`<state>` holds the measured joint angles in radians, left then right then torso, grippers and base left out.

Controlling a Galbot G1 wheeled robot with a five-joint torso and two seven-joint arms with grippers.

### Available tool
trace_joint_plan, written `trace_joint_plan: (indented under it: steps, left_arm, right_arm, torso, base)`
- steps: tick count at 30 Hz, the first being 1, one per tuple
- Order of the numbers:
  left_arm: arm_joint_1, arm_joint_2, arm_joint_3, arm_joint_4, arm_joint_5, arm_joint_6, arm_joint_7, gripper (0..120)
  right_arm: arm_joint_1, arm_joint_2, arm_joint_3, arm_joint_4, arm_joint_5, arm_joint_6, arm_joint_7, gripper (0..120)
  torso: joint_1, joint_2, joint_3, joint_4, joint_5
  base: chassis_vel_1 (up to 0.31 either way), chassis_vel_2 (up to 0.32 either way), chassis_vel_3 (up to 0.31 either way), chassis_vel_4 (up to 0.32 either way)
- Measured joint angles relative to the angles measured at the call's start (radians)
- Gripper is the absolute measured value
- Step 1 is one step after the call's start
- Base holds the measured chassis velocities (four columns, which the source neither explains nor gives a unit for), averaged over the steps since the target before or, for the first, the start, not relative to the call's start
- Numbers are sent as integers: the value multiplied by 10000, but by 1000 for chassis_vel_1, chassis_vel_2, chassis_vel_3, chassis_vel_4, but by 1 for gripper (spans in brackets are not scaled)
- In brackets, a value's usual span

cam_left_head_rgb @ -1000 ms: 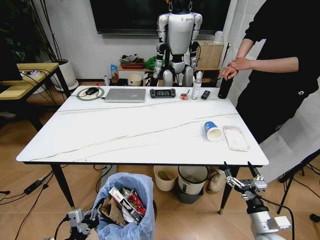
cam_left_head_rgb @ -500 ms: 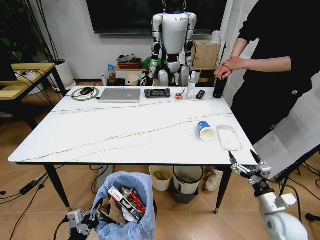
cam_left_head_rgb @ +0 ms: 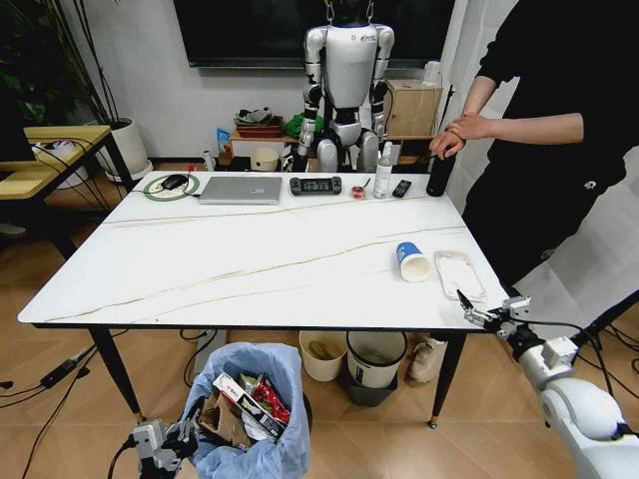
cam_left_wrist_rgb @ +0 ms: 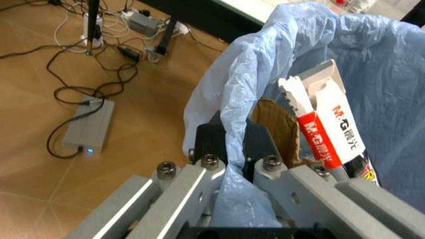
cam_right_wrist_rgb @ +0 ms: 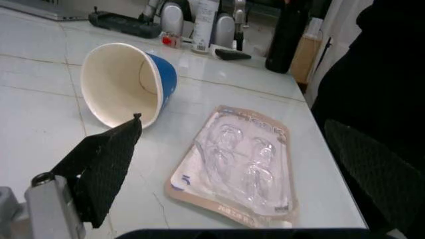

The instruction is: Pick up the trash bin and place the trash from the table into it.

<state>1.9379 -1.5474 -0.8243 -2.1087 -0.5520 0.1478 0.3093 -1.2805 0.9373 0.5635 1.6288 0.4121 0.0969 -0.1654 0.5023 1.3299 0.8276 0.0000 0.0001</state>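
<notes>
Right gripper hangs just off the near right corner of the table, fingers spread apart and holding nothing; the blue paper cup lies on its side on the white top just ahead of it, mouth toward the gripper, with a clear blister pack flat beside the cup, nearer the table's right edge. Left gripper is clenched on the rim of the trash bin, pinching the light-blue bag liner, down on the wooden floor below the table's near edge. Inside the bin sit a red-and-white carton, brown cardboard and a red wrapper. Along the table's far edge stand a laptop, a black controller, a spray bottle and a dark bottle. Under the table are a cream pail and a black-rimmed white bin.
</notes>
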Motion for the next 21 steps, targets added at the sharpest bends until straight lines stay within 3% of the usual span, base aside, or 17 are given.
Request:
trace_joint_plan:
  steps: [13, 17, 21]
  left_arm:
    - [20, -299, -8, -337, 193, 15, -16, 0]
    - [-13, -338, 10, -354, 219, 25, -27, 0]
    - [-65, -388, 54, -388, 250, 66, -52, 0]
  right_arm:
    - [1381, -512, -1016, -1224, 358, -611, -500, 98]
    - [1576, -620, -1090, -1581, 350, -745, -654, 92]
    - [1678, -696, -1098, -1855, 337, -892, -852, 74]
  torso:
    - [0, 0, -1, 0, 0]
    - [0, 0, -1, 0, 0]
    - [0, 0, -1, 0, -1]
  base:
    - [0, 0, 0, 0]
    - [0, 0, 0, 0]
    - [0, 0, 0, 0]
